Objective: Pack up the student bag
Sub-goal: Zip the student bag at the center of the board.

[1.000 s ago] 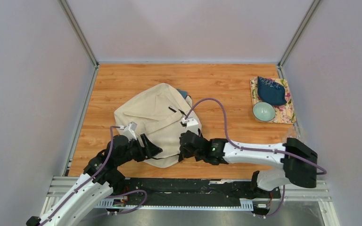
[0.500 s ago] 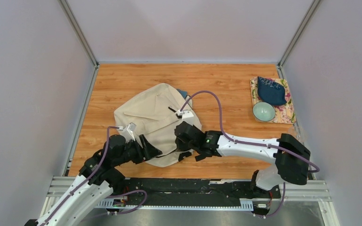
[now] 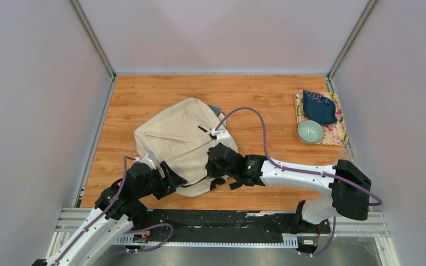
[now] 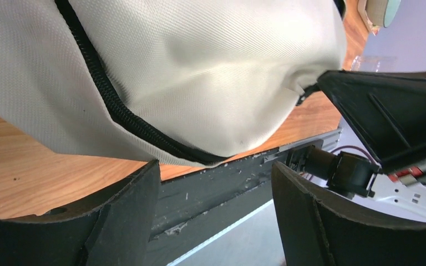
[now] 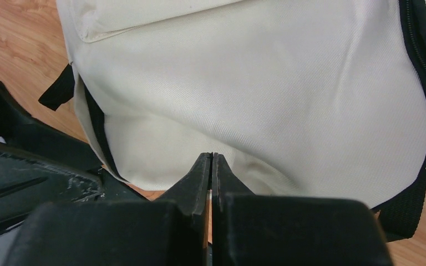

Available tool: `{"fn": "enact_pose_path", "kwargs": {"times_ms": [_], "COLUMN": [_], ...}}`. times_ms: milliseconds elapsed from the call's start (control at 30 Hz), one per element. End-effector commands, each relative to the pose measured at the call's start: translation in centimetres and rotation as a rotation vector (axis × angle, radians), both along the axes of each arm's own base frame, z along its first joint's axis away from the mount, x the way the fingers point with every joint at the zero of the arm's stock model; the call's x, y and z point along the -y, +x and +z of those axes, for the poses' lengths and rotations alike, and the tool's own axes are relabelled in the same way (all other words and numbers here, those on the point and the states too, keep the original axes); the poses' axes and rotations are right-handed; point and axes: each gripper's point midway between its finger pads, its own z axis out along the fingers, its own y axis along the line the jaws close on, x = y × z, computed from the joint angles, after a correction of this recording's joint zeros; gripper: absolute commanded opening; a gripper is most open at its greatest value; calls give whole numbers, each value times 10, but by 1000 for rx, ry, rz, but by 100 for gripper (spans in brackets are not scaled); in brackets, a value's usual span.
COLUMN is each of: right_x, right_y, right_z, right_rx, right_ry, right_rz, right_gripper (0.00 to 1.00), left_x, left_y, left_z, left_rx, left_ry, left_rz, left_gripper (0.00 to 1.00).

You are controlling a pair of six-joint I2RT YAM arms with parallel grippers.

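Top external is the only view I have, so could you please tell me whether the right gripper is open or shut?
Observer: The right gripper is shut, its jaws pressed together with nothing visible between them, right at the near bottom edge of the bag.
Operator: Thank you. And the left gripper, please?
Observer: The left gripper is open, its jaws spread wide just below the bag's zipper, holding nothing.

The left gripper [image 4: 215, 172] reaches rightward, low, with its jaws spread wide. The right gripper [image 5: 212, 166] points leftward, its fingers pinched fully together.
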Motion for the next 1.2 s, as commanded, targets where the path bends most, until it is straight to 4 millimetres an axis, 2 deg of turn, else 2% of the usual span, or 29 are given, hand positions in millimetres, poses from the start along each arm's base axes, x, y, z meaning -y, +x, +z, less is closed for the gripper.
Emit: {"fn": "enact_pose_path", "kwargs": {"times_ms": [0, 200, 300, 333, 400, 433, 467, 500, 600, 667, 767, 867, 900, 967, 1067, 1167], "right_x": [-9, -10, -12, -12, -11, -10, -9, -9, -13, -18, -30, -26, -23, -13, 0, 7], "right_y": [3, -4, -10, -12, -16, -17, -20, -23, -30, -37, -47, -47, -47, -44, -38, -36], "right_z": [30, 31, 30, 28, 23, 21, 18, 17, 13, 11, 11, 10, 9, 13, 21, 30], "right_rx": [34, 30, 22, 20, 12, 8, -1, -5, -25, -47, -61, -57, -53, -37, -13, 9], "right_ry": [109, 119, 127, 121, 116, 111, 106, 108, 121, 123, 139, 124, 122, 132, 136, 153], "right_rz": [-12, 10, 31, 35, 42, 43, 46, 53, 84, 126, 205, 188, 182, 148, 101, 80], "right_gripper": [0, 0, 0, 0, 0, 0, 0, 0, 0, 0, 4, 33, 46, 53, 54, 42], "left_x": [12, 11, 1, -1, -12, -15, -17, -22, -40, -61, -76, -69, -66, -59, -53, -54], "left_y": [16, 23, 32, 34, 42, 45, 51, 51, 65, 73, 79, 77, 75, 71, 67, 65], "left_z": [-3, -30, -46, -49, -58, -60, -54, -58, -45, -33, -20, -15, -16, -25, -31, -31], "left_rx": [-2, 4, 38, 52, 63, 73, 93, 78, 119, 147, 177, 192, 186, 162, 152, 152], "left_ry": [-77, -9, 72, 100, 179, 209, 228, 270, 380, 466, 498, 461, 447, 409, 365, 355], "left_rz": [50, 62, 85, 82, 116, 112, 126, 129, 158, 198, 224, 181, 171, 152, 148, 156], "left_gripper": [80, 80, 69, 52, 40, 18, 12, 0, 0, 0, 0, 0, 0, 0, 0, 0]}}
